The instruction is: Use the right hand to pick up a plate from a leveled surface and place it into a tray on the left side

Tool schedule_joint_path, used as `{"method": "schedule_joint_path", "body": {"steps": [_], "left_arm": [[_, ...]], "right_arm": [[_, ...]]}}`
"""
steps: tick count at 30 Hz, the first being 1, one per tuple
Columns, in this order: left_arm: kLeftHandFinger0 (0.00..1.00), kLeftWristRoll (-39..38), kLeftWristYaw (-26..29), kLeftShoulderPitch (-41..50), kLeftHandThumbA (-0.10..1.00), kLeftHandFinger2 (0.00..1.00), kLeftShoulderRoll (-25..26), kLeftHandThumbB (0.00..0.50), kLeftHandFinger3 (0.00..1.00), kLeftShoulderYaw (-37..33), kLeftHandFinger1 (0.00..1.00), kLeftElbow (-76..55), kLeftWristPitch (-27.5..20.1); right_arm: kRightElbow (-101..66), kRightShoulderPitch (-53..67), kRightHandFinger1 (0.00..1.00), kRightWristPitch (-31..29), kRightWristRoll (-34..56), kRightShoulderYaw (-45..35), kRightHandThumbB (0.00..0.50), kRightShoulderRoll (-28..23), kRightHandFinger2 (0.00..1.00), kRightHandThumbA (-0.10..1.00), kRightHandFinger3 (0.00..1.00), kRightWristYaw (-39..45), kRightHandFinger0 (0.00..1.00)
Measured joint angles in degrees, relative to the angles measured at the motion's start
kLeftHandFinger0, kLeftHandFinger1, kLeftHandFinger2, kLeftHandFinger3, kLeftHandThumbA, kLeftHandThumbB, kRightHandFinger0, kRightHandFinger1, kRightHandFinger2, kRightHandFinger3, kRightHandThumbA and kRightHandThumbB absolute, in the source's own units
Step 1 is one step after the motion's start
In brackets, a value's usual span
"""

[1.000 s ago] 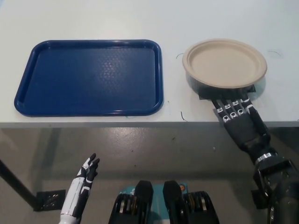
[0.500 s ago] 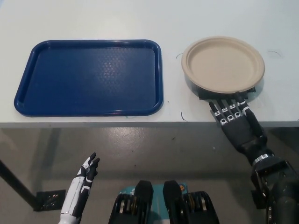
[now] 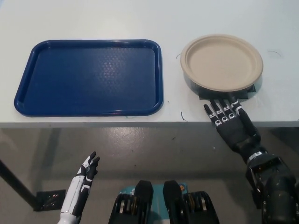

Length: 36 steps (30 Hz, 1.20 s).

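- Head view: a white table (image 3: 93, 14) spans the far half of the scene; its near edge runs across the middle, with grey floor below.
- A blue tray (image 3: 91, 77) lies flat on the table's left portion, with nothing in it.
- A beige plate (image 3: 222, 63) sits on the table's right portion, well apart from the tray. It rests on a dark raised base (image 3: 205, 94) whose edges show at the plate's near rim.
- The black right hand (image 3: 229, 121) reaches in from the lower right, at the table's near edge. Its fingers (image 3: 223, 106) are extended and slightly spread, tips at or just under the plate's near rim. Whether they touch the plate cannot be told. The hand holds nothing.
- The white left hand (image 3: 86, 175) rests low at the lower left, below the table edge and over the floor. Its fingers point upward, loosely together, holding nothing.
- Thin dark marks lie on the table beside the plate.
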Motion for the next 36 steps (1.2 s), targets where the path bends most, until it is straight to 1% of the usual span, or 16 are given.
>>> {"method": "schedule_joint_path", "body": {"steps": [11,15,23,25,28,29,30,31,32,33,34,35,36], "left_arm": [[1.00,0.03,0.00,-0.08,1.00,1.00,0.01,0.000,1.00,-0.02,1.00,-0.01,0.02],[1.00,0.03,0.00,-0.18,1.00,1.00,0.00,0.000,1.00,-0.01,1.00,-0.01,0.06],[1.00,0.03,0.00,-0.65,1.00,1.00,0.02,0.000,1.00,-0.02,1.00,-0.01,0.14],[1.00,0.03,0.00,-0.71,1.00,1.00,0.02,0.000,1.00,-0.02,1.00,-0.01,0.14],[1.00,0.03,-0.01,-0.78,1.00,1.00,0.02,0.000,1.00,-0.02,1.00,-0.01,0.15],[1.00,0.02,-0.01,-0.79,1.00,1.00,0.02,0.000,1.00,-0.02,1.00,-0.01,0.16],[1.00,0.02,-0.01,-0.80,1.00,1.00,0.02,0.000,1.00,-0.02,1.00,-0.01,0.17],[1.00,0.02,-0.01,-0.80,1.00,1.00,0.02,0.000,1.00,-0.02,1.00,-0.01,0.18],[1.00,0.02,-0.01,-0.80,1.00,1.00,0.02,0.000,1.00,-0.02,1.00,-0.01,0.19],[1.00,0.02,-0.01,-0.80,1.00,1.00,0.02,0.000,1.00,-0.02,1.00,-0.01,0.20],[1.00,0.02,-0.01,-0.78,1.00,1.00,0.02,0.000,1.00,-0.02,1.00,0.00,0.24],[1.00,0.02,-0.01,-0.78,1.00,1.00,0.01,0.000,1.00,-0.02,1.00,0.00,0.27],[1.00,0.02,-0.01,-0.79,1.00,1.00,0.01,0.000,1.00,-0.02,1.00,0.00,0.28]], "right_arm": [[4.09,-1.57,1.00,-0.80,-2.23,-0.79,0.332,-0.01,1.00,1.00,1.00,2.32,1.00],[5.45,-2.75,1.00,-0.90,-2.91,-1.27,0.359,-0.17,1.00,1.00,1.00,2.93,1.00],[6.18,-4.89,1.00,-1.09,-4.04,-2.72,0.345,-0.67,1.00,1.00,1.00,3.01,1.00],[6.26,-5.46,1.00,-1.11,-4.20,-3.08,0.349,-0.90,1.00,1.00,1.00,3.02,1.00],[6.49,-6.31,1.00,-1.13,-4.45,-3.39,0.384,-1.13,1.00,1.00,1.00,3.03,1.00],[6.49,-6.54,1.00,-1.13,-4.59,-3.40,0.434,-1.18,1.00,1.00,1.00,3.03,1.00],[6.49,-6.92,1.00,-1.09,-4.86,-3.41,0.329,-1.24,1.00,1.00,1.00,2.88,1.00],[6.49,-7.16,0.94,-0.96,-5.09,-3.45,0.352,-1.30,1.00,1.00,1.00,2.23,0.98],[6.49,-7.41,0.09,-0.76,-5.20,-3.29,0.123,-1.47,0.15,1.00,0.45,1.08,0.08],[6.50,-7.64,0.02,-0.61,-5.37,-3.02,0.068,-1.76,0.20,0.98,0.36,-0.26,0.02],[6.65,-7.88,0.00,-0.55,-5.73,-2.86,0.014,-2.06,0.25,0.99,0.34,-1.70,0.00],[7.08,-8.07,0.00,-0.52,-6.14,-2.66,0.001,-2.29,0.31,0.98,0.42,-2.92,0.00],[7.57,-8.23,0.05,-0.50,-6.34,-2.45,0.000,-2.49,0.39,0.97,0.58,-3.75,0.00]]}}
